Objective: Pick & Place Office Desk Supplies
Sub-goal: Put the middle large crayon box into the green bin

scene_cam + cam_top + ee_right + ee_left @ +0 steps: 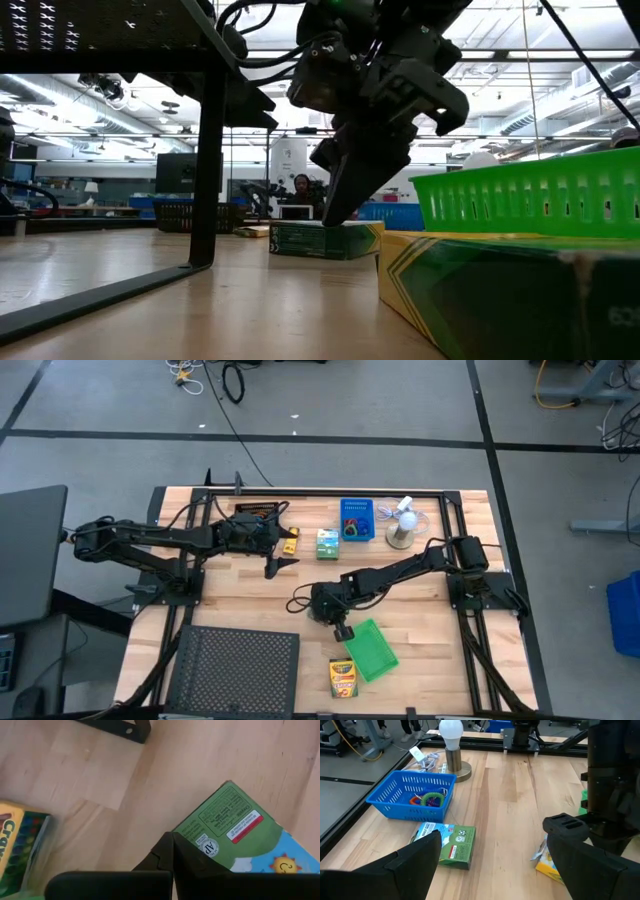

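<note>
My right gripper [343, 630] is shut and points steeply down beside the green bin [372, 650]. Its tips are on a green-white box [235, 827], which lies flat on the table and is hidden under the arm in the high view. The yellow crayon box [343, 678] lies flat near the front edge. My left gripper [280, 563] hangs open above the table at the back left. Ahead of it lie a second green-white box [451, 845] and the yellow tube [547, 864]. The blue bin [357, 520] holds coloured rubber-band loops [427, 799]. My right gripper has its shut fingertips [167, 847] set down on the green-white box's printed top face, at one long edge near a corner [202, 837]. The fingers come from above at a slant. In the low view the tip meets the box's top [325, 227], and the box stays flat on the table.
The white-bulbed lamp stands at the back right beside the blue bin. The large black mesh tray [235, 670] stands on legs at the front left. A black frame rail [300, 492] runs along the far edge.
</note>
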### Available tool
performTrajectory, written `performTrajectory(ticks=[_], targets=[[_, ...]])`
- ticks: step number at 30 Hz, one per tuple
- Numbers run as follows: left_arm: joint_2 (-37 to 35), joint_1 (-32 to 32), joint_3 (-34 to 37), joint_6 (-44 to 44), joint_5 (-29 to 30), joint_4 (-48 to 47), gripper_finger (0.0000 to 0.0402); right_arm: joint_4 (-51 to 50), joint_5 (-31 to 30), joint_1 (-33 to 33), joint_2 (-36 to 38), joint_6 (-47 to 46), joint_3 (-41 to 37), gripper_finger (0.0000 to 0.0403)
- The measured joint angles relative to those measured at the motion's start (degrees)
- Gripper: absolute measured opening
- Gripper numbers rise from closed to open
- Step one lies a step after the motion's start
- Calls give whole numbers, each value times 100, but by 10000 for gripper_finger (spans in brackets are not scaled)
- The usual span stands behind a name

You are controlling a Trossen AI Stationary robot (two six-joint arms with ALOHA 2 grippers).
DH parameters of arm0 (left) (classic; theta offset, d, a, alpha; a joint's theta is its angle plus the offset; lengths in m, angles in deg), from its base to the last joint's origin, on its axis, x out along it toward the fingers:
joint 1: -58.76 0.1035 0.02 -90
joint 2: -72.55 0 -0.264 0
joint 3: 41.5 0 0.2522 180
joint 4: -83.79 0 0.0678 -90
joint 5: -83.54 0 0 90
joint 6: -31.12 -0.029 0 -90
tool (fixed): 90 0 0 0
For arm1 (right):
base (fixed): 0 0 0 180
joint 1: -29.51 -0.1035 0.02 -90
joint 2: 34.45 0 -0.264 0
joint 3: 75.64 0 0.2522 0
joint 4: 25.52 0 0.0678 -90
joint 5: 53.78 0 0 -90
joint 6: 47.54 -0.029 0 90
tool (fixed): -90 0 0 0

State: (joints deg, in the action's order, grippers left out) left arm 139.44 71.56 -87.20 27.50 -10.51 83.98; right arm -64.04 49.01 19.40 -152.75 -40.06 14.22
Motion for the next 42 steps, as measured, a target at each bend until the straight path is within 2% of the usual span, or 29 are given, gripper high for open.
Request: performTrajectory(ticks=[4,9,15,23,34,40,42], targets=[[0,2,0,-32,99,-2,368,-11,27,-56,0,138,0,0],[0,4,0,-45,109,-3,368,-105,810,-138,-25,445,-13,0],[0,4,0,-45,109,-10,368,-135,1298,-50,-50,504,-24,0],[0,4,0,-39,107,-54,368,-170,1108,191,-144,-133,-13,0],[-1,4,0,-3,98,-108,368,93,-417,549,-110,-881,24,0],[-2,4,0,156,94,-340,368,13,-2173,573,-21,-1018,20,0],[-2,4,0,306,37,-446,368,-170,-2581,592,110,-1010,-26,0]])
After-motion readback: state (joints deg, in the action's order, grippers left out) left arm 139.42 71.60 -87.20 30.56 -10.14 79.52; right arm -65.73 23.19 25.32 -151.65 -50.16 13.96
